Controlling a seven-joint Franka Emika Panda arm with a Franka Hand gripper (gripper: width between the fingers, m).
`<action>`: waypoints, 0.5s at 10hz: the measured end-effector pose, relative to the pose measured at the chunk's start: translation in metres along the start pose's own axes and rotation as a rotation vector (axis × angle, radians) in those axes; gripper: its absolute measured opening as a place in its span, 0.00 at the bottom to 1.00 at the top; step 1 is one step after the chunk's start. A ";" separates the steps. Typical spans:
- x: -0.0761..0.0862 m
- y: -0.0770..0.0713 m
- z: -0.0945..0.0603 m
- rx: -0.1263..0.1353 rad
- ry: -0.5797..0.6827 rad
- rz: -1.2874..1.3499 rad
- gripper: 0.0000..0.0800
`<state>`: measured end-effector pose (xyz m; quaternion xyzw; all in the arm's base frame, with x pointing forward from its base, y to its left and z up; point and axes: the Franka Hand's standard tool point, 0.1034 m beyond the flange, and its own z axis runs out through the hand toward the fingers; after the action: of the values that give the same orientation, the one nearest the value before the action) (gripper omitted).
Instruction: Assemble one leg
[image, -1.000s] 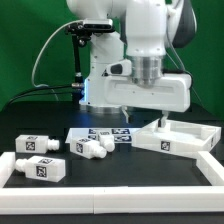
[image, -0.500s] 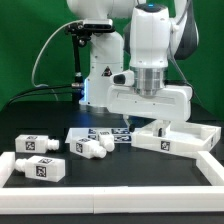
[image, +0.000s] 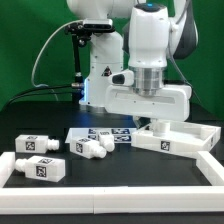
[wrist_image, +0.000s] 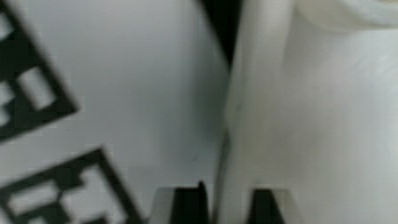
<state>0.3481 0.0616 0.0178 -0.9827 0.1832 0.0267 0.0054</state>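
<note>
Several white legs with tags lie on the black table at the exterior view's left: four alike blocks (image: 30, 145) (image: 40, 168). My gripper (image: 150, 122) is away from all of them, low over the near-left corner of the large white panel (image: 185, 140). In the wrist view my dark fingertips (wrist_image: 187, 205) stand close together with the panel's raised rim (wrist_image: 267, 110) between them; the gripper (wrist_image: 226, 205) looks shut on it. No leg shows in the wrist view.
The marker board (image: 95, 133) lies just beside the panel and fills one side of the wrist view (wrist_image: 89, 120). A white rail (image: 120, 192) borders the table's front and the exterior view's right. The robot's base (image: 100, 70) stands behind.
The hand has come down a little onto the panel's corner over the last second. The legs and the panel have not moved.
</note>
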 end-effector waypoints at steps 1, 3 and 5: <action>0.005 0.006 -0.012 0.008 -0.008 -0.027 0.07; 0.020 0.023 -0.046 0.047 -0.053 -0.097 0.07; 0.059 0.038 -0.089 0.055 -0.037 -0.191 0.07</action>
<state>0.3942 0.0031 0.1030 -0.9945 0.0891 0.0391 0.0384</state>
